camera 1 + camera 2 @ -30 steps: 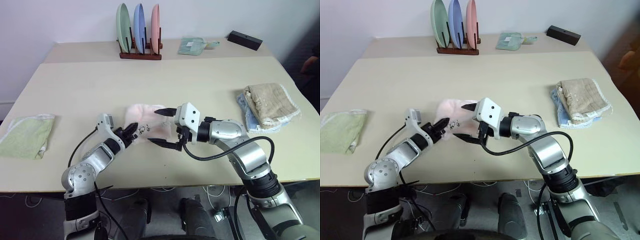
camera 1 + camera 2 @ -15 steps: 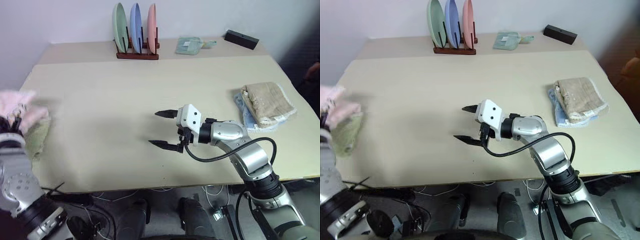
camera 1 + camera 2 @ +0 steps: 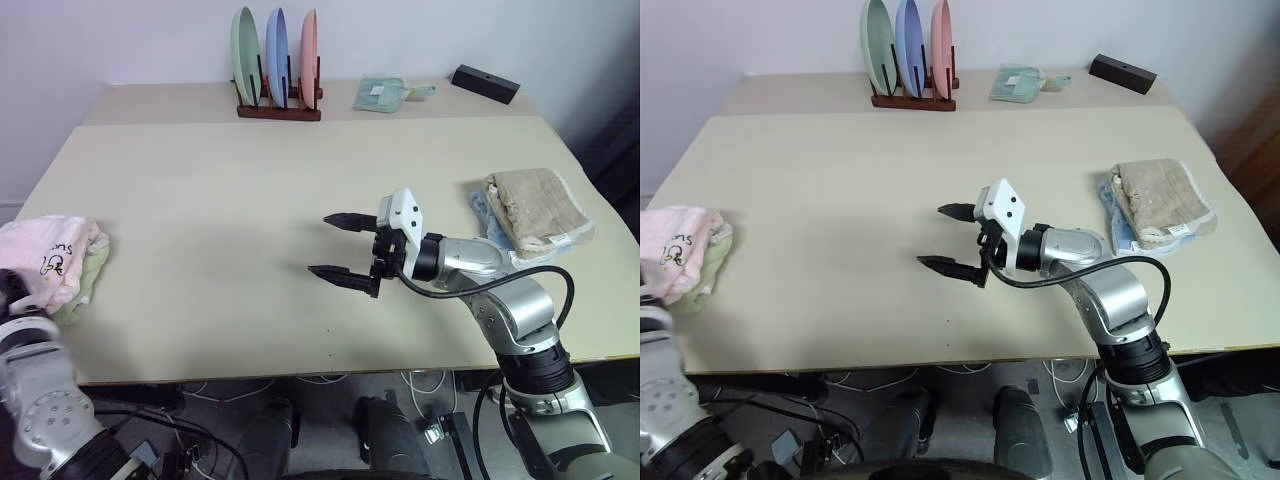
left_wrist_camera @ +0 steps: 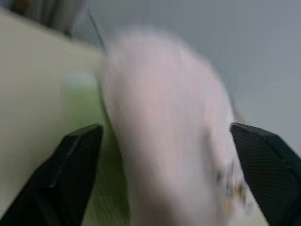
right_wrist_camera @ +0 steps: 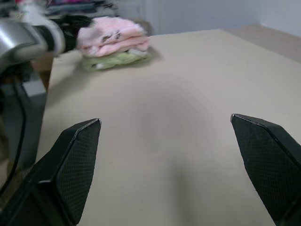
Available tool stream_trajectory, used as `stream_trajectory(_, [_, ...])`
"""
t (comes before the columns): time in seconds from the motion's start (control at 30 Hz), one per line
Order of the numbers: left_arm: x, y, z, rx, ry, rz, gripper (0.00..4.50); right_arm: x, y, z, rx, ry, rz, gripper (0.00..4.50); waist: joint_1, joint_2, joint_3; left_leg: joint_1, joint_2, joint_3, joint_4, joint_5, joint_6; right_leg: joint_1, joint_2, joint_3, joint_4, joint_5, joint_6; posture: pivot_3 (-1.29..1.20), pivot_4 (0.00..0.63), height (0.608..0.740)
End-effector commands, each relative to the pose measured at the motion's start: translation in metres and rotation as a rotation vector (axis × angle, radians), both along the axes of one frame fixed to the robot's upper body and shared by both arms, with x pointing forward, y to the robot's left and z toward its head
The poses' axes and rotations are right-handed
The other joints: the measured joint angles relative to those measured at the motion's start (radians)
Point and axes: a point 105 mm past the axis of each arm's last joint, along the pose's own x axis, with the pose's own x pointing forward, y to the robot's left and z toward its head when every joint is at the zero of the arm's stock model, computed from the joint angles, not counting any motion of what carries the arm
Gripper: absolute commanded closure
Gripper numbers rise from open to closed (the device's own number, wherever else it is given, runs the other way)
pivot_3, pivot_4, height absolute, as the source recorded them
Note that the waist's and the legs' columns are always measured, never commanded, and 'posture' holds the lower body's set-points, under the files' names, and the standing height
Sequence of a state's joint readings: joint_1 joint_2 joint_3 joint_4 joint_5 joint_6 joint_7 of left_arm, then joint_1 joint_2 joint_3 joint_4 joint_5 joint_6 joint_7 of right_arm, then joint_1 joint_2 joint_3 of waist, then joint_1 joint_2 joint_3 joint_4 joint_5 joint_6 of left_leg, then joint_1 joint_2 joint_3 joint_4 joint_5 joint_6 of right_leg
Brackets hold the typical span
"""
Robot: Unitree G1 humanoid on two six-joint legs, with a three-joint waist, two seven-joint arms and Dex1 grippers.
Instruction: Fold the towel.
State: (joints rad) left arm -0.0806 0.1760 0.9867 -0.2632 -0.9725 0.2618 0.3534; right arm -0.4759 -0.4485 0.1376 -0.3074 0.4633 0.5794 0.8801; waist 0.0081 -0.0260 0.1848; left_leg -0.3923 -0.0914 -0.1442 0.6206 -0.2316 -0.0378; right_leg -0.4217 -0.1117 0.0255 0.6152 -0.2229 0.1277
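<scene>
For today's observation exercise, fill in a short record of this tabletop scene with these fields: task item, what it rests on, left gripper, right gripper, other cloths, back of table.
task item: pink towel, folded into a bundle at the table's left edge
what it rests on: a light green towel, stacked beneath it
left gripper: fingers spread open either side of the pink towel
right gripper: open, above the bare middle of the table, holding nothing
other cloths: beige towel on a blue-white cloth, right side
back of table: plate rack with three plates, small green dustpan, black box
</scene>
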Motion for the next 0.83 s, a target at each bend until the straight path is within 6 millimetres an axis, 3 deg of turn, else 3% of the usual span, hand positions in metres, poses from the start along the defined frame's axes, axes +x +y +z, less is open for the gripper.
stream_trajectory(0.03, [-0.033,0.019,0.049,0.189,-0.037,0.091,0.04,0.005,-0.008,0.004,0.036,0.004,-0.024,0.00,0.001,0.000,0.000,0.000,0.000,0.000,0.000,0.000,0.000,0.000,0.000,0.000,0.000,0.000,0.000,0.00,0.150,0.740])
stream_trajectory(0.13, [-0.007,0.000,0.077,0.431,0.079,-0.090,0.04,0.010,-0.012,0.000,0.037,0.012,-0.051,0.00,0.008,0.000,0.000,0.000,0.000,0.000,0.000,0.000,0.000,0.001,0.000,0.000,0.000,0.000,-0.001,0.00,0.150,0.740])
stream_trajectory(0.2, [0.029,-0.037,0.086,0.619,0.176,-0.309,0.04,0.016,-0.015,-0.002,0.041,0.016,-0.081,0.00,0.015,0.000,0.000,0.000,-0.001,0.000,0.001,0.000,0.000,0.002,0.000,0.000,0.000,-0.002,-0.004,0.00,0.150,0.740])
stream_trajectory(0.27, [0.065,-0.095,0.082,0.787,0.250,-0.581,0.04,0.022,-0.017,-0.004,0.043,0.012,-0.119,0.00,0.026,0.000,0.000,0.000,-0.001,0.000,0.002,0.000,0.000,0.004,0.000,-0.001,-0.001,-0.002,-0.004,0.00,0.150,0.740])
stream_trajectory(0.37, [0.091,-0.170,0.064,0.988,0.297,-0.895,0.04,0.033,-0.024,-0.008,0.027,-0.006,-0.188,0.00,0.024,0.000,0.000,0.001,-0.001,0.002,0.002,0.000,0.001,0.004,-0.001,0.000,-0.002,-0.002,-0.004,0.00,0.150,0.740])
stream_trajectory(0.47, [0.096,-0.211,0.036,1.127,0.344,-1.089,0.04,0.044,-0.036,-0.013,-0.005,-0.032,-0.284,0.00,-0.004,0.001,0.000,0.001,0.000,0.004,-0.002,0.000,0.001,0.001,-0.001,0.001,-0.001,0.000,-0.001,0.00,0.150,0.740])
stream_trajectory(0.57, [0.102,-0.220,0.020,1.093,0.336,-1.155,0.04,0.052,-0.054,-0.019,-0.031,-0.032,-0.373,0.00,-0.024,0.002,0.000,0.001,0.001,0.006,-0.008,0.000,0.000,-0.005,0.000,0.001,0.000,0.000,-0.001,0.00,0.150,0.740])
stream_trajectory(0.83, [0.106,-0.222,0.008,1.083,0.315,-1.218,0.04,0.054,-0.098,-0.025,-0.110,-0.039,-0.482,0.00,-0.019,0.003,0.001,0.000,0.003,0.005,-0.006,0.000,0.000,-0.004,0.001,0.001,0.000,0.001,-0.003,0.00,0.150,0.740])
